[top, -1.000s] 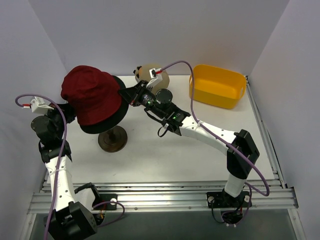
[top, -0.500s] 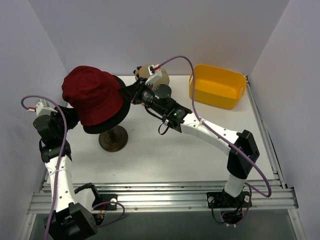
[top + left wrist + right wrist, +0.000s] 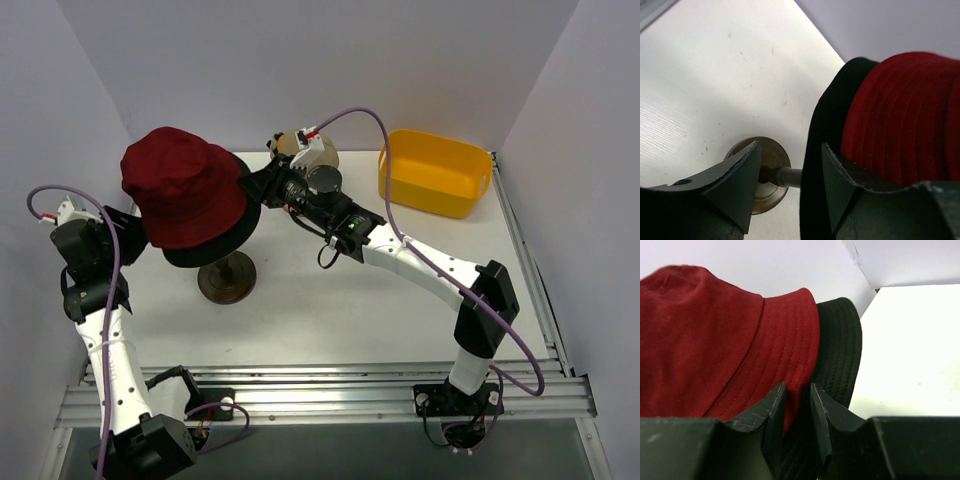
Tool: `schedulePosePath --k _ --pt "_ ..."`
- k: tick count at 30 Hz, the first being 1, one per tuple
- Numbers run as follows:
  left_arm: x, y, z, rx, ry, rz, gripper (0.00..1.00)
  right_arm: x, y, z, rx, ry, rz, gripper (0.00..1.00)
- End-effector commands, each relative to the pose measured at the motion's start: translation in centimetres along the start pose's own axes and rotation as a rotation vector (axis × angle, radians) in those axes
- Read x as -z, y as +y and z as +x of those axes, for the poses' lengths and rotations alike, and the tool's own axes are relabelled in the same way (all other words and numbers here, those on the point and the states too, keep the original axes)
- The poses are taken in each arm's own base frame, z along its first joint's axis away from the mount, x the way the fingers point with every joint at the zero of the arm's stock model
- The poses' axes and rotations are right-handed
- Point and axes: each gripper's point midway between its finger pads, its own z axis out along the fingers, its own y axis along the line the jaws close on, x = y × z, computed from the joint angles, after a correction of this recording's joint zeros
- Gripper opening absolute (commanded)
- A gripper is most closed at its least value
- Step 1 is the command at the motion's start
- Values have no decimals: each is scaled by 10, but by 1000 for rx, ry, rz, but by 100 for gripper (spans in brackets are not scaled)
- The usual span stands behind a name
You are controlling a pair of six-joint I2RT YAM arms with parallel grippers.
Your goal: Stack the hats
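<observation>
The dark red bucket hat [image 3: 185,190] sits on top of the black bucket hat [image 3: 232,238], both on the wooden stand [image 3: 225,282]. My left gripper [image 3: 135,228] is at the stack's left side, open. In the left wrist view [image 3: 790,150] the black brim [image 3: 827,115] and the stand's stem run between its jaws, untouched, and the red hat [image 3: 910,115] lies above the right finger. My right gripper [image 3: 252,188] is at the stack's right side. Its jaws [image 3: 797,387] stand slightly apart, with the edges of the red brim [image 3: 715,340] and black brim [image 3: 840,350] in the gap.
A cream mannequin head [image 3: 325,160] stands behind the right wrist at the back. A yellow bin [image 3: 435,172] sits at the back right. White walls close in on the left, the back and the right.
Both grippers have opened from shut. The left wrist has shifted only a little, still at the stack's left side. The red hat stays on the black one.
</observation>
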Motion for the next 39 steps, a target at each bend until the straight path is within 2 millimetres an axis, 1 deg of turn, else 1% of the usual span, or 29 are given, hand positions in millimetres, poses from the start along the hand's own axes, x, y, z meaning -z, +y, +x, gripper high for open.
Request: schedulePosePath --k 1,2,3,5,6,9,12,13,14,16,17,18,19,20,21,22,23,25,27,28,29,31,32,33,36,39 --pt "24 -23 -45 -24 -125 10 60 12 24 -37 44 -65 -29 23" --pt "28 -24 -50 -22 -138 -1 60 13 23 -39 50 -68 -22 24" --pt "38 -32 -60 -36 -175 13 60 15 24 -42 58 -74 -20 25" --pt "47 -36 -68 -45 -211 1 60 16 24 -42 64 -72 -18 26" --pt "56 -42 -74 -52 -238 10 60 17 25 -44 69 -74 -20 26" --pt "60 -41 -75 -45 -258 1 60 19 25 -45 76 -73 -14 26" --pt "52 -32 -64 -34 -222 -5 61 20 27 -48 79 -77 -14 26" --pt "46 -23 -56 -34 -200 -24 61 19 26 -48 82 -77 -12 26" --pt "45 -18 -54 -32 -194 -43 60 19 28 -51 84 -81 -15 26" --pt "47 -6 -53 -45 -205 -94 61 18 29 -51 92 -77 -13 26" --pt "50 -3 -55 -47 -220 -109 61 16 26 -50 100 -75 -9 26" --pt "57 -3 -60 -51 -248 -120 61 15 29 -53 103 -78 -14 26" --pt "61 -2 -61 -58 -251 -132 61 14 29 -53 107 -77 -13 26" --pt "70 -5 -73 -62 -287 -136 61 13 29 -51 117 -71 -17 25" --pt "78 -9 -79 -67 -310 -134 61 13 31 -54 121 -75 -22 25" --pt "84 -9 -82 -72 -318 -145 61 13 31 -53 126 -72 -21 25" --pt "97 -19 -95 -83 -367 -136 61 13 32 -53 130 -70 -24 25" --pt "108 -23 -103 -94 -400 -146 61 15 31 -54 132 -71 -20 25" --pt "116 -35 -110 -107 -424 -116 61 16 31 -54 134 -73 -17 25" --pt "118 -45 -113 -115 -437 -75 61 17 30 -54 135 -73 -14 25" --pt "116 -60 -108 -131 -404 6 61 18 30 -55 137 -74 -15 25" --pt "116 -79 -109 -135 -387 95 61 19 29 -53 140 -70 -11 25" --pt "112 -88 -104 -143 -340 145 61 20 30 -54 141 -72 -13 25" --pt "115 -97 -106 -148 -333 178 61 21 29 -55 141 -75 -10 25" --pt "105 -112 -96 -164 -240 276 64 25 28 -54 144 -77 -9 25" --pt "97 -115 -89 -195 -204 335 67 29 27 -56 147 -85 -6 25"
